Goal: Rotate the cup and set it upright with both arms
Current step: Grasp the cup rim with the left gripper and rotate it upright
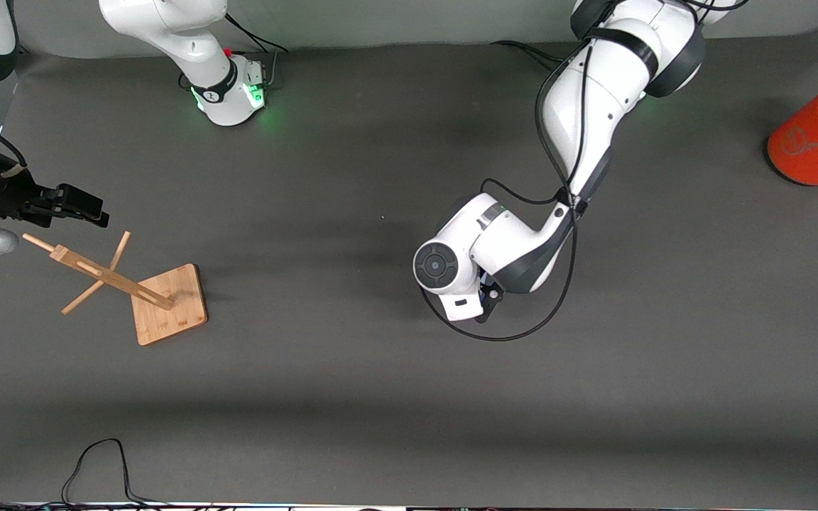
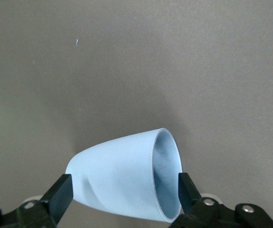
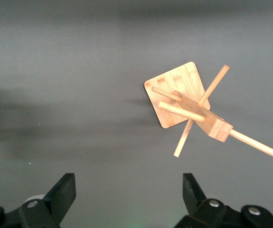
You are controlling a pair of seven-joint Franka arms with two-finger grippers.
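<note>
The left end effector [image 2: 122, 202], low over mid-surface, brackets the cup [image 2: 127, 180] lying sideways there, its fingers wide, apparently not yet squeezing; the right end effector [image 3: 127, 199] waits wide open and empty above the wooden rack [image 3: 193, 107].

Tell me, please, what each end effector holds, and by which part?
The left end effector brackets the light-blue cup across base and rim; contact is unclear. The right end effector holds nothing.

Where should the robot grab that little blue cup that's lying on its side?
Lengthwise around the cup, across base and rim, coming straight down from above. It lies on its side and tapers, and its base and rim face the fingers. The left gripper already straddles it there, open; the right gripper waits open above the wooden rack.
</note>
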